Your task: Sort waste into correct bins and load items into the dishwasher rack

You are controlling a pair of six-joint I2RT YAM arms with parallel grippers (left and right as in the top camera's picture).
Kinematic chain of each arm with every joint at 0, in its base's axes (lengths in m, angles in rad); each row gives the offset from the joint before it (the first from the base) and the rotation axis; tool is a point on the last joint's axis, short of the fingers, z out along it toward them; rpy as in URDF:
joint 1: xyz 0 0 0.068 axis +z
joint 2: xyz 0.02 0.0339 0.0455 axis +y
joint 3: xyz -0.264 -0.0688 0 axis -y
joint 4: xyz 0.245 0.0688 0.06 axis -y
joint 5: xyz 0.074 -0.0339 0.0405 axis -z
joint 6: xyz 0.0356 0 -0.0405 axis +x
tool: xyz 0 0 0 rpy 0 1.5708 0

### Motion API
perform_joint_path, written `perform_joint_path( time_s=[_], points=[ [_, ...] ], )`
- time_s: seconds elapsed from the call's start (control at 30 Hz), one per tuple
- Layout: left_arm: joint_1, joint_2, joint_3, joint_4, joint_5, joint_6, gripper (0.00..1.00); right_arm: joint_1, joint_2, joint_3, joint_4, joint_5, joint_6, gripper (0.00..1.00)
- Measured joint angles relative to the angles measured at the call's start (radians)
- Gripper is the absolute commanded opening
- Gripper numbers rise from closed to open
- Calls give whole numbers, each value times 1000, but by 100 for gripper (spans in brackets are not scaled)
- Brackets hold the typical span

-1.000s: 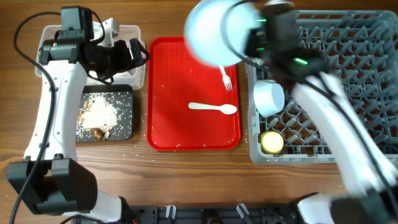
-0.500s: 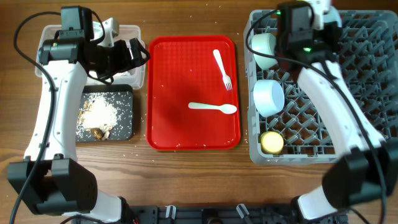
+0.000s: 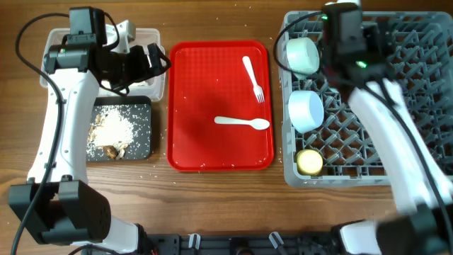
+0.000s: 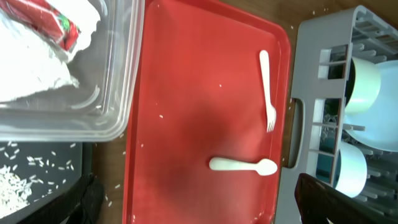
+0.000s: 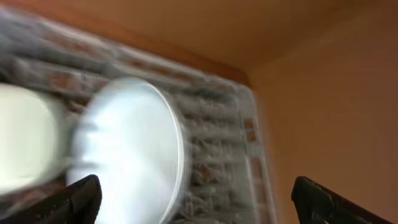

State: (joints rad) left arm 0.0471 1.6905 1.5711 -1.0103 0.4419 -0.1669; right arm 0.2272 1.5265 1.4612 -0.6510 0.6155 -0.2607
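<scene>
My right gripper (image 3: 334, 41) hangs over the back left part of the grey dishwasher rack (image 3: 410, 92), just right of the pale green bowl (image 3: 302, 55). Its wrist view is blurred. There the gripper (image 5: 202, 205) is open and empty above a light blue round dish (image 5: 130, 149), with the pale bowl (image 5: 25, 137) at the left. A light blue bowl (image 3: 306, 111) and the yellow cup (image 3: 309, 161) stand in the rack. The white fork (image 3: 253, 78) and spoon (image 3: 243, 123) lie on the red tray (image 3: 198, 99). My left gripper (image 3: 152, 60) is open beside the clear bin (image 3: 152, 35).
The clear bin (image 4: 118, 93) holds the white napkin (image 4: 37, 68) and the red-and-white wrapper (image 4: 59, 22). In front of it, the black bin (image 3: 145, 145) holds crumbly food scraps (image 3: 113, 131). Loose grains lie on the wood around the bins.
My right arm swung a round dish over to the rack. The light blue dish now stands there and the gripper has opened. The left arm has not moved.
</scene>
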Motion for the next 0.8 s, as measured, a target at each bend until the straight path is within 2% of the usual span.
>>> perform_joint_path(
  time_s=[0.07, 0.1, 0.13, 0.23, 0.37, 0.47, 0.57, 0.7, 0.8],
  points=[
    [0, 0, 0, 1, 0, 0, 100, 19, -147, 1, -16, -409, 84, 77],
    [0, 0, 0, 1, 0, 0, 100, 21, -174, 1, -3, -606, 154, 76],
    [0, 0, 0, 1, 0, 0, 100, 22, -178, 1, 0, -711, 208, 74],
    [0, 0, 0, 1, 0, 0, 100, 44, -107, 2, -45, -910, 345, 70],
    [0, 0, 0, 1, 0, 0, 100, 152, 112, 2, -225, -900, 374, 57],
    [0, 0, 0, 1, 0, 0, 100, 225, 254, 0, -286, -854, 293, 56],
    [0, 0, 0, 1, 0, 0, 100, 272, 343, 0, -303, -770, 198, 56],
    [0, 0, 0, 1, 0, 0, 100, 300, 500, 0, -283, -700, 27, 48],
    [0, 0, 0, 1, 0, 0, 100, 299, 558, 0, -233, -689, -45, 44]
  ],
)
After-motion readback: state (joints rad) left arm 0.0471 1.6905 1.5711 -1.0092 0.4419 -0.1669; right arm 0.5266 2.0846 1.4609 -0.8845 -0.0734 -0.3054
